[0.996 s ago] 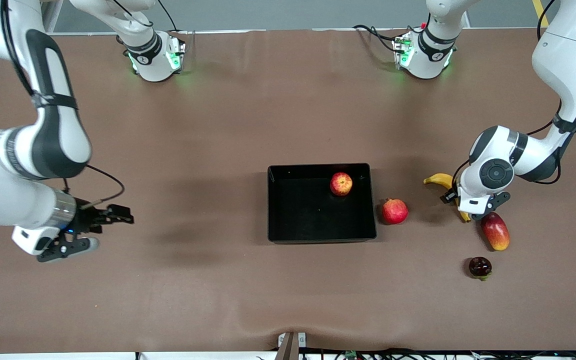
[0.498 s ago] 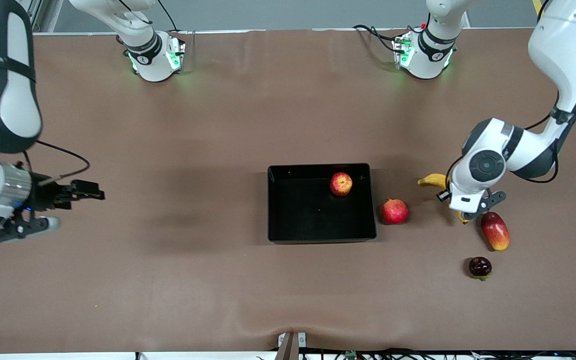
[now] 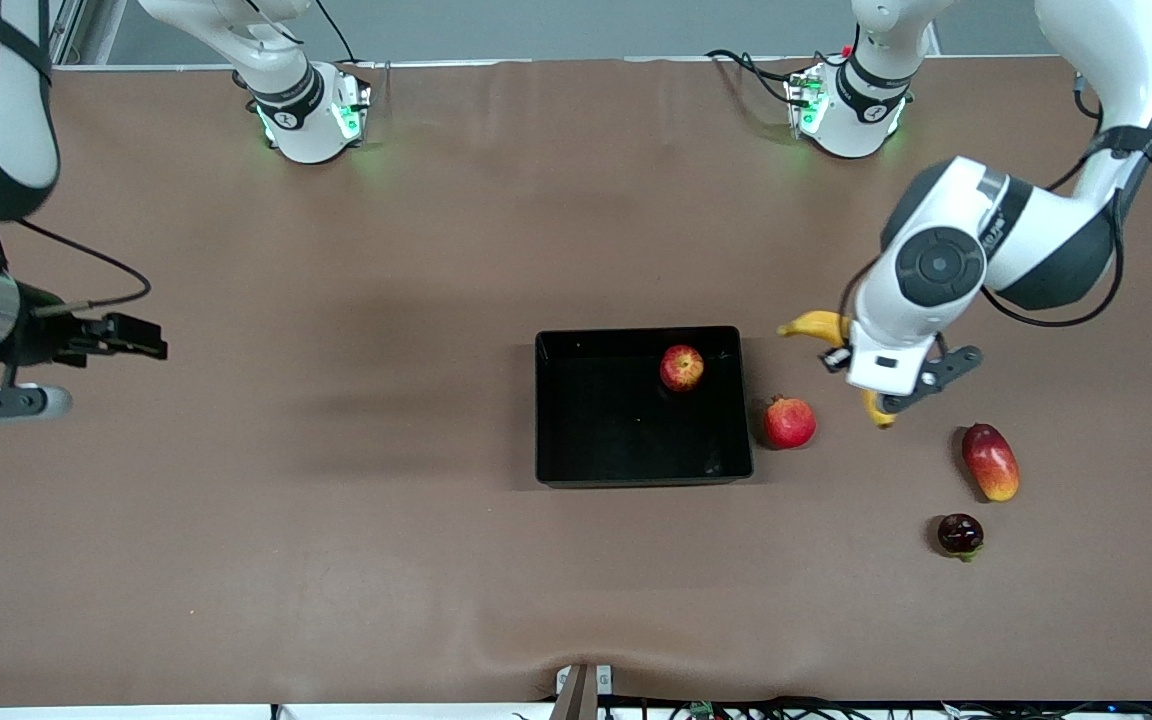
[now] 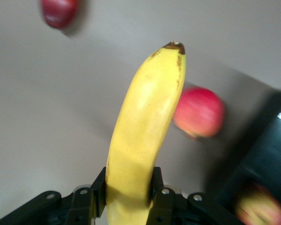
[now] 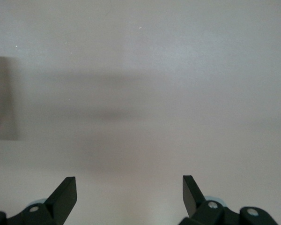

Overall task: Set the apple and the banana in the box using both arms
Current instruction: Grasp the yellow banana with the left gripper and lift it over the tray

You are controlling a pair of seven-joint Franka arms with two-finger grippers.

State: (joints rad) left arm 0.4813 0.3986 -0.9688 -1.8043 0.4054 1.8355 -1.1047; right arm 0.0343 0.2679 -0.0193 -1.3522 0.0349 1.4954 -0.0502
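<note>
Left claw (image 3: 861, 385) clenched on banana (image 4: 140, 140), up over worktop (image 3: 336, 560) beside box (image 3: 546, 420) w/ apple (image 3: 682, 367) inside. Right claw (image 5: 129, 192) released, still drawing back.

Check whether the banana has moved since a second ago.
Yes. The banana, held in the left gripper, has shifted toward the box, away from the mango.

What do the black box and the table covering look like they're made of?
The box: probably moulded plastic, glossy black; its floor shows faint sheen and small glints, and the walls are thin and low. The table covering: likely a matte brown sheet of paper or thin mat; it gives only a soft sheen and lies flat along the edge nearest the front camera. Neither can be confirmed by look alone.
</note>
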